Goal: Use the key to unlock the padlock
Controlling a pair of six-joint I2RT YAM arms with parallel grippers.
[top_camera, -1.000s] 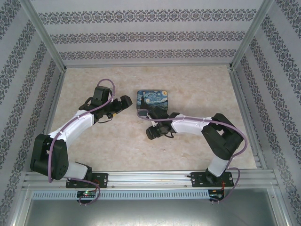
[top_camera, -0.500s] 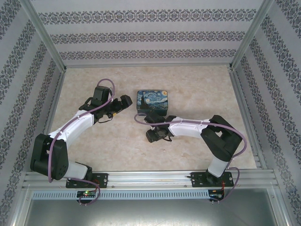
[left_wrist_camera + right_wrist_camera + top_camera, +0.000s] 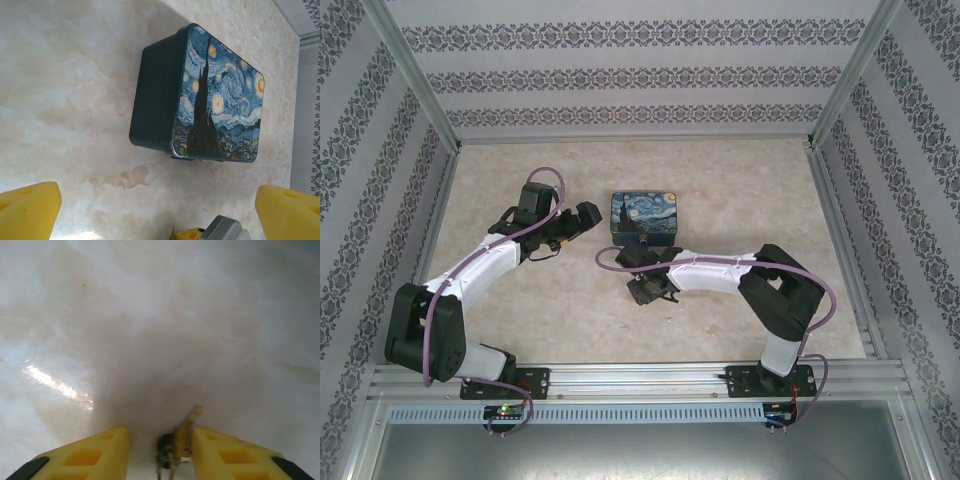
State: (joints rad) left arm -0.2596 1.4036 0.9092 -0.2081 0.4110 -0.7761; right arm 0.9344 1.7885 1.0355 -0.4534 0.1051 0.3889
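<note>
- Padlock: small dark lump with a thin silvery loop under it, at 6 o'clock in the right wrist view. It is badly blurred, so the identification is tentative.
- It lies in the gap between the yellow fingers of the right gripper. It is off-centre, toward the 3 o'clock finger.
- A yellowish sliver rises from the lump toward 1 o'clock, along that finger's inner face. Whether they touch cannot be told.
- Bare surface shows between the lump and the 9 o'clock finger.
- Right jaws: parted with a narrow gap, not pinching the lump from both sides.
- The right gripper is low over the marble-look table, at 6 o'clock from the painted tin and near it.
- Left gripper: at 9 o'clock from the tin, just beside it and pointing at it.
- Left jaws: wide apart. The yellow pads sit at the 7 and 5 o'clock corners of the left wrist view, with nothing between them.
- The tin is lid-on, with a night-sky print on top and a dark side wall facing the left gripper.
</note>
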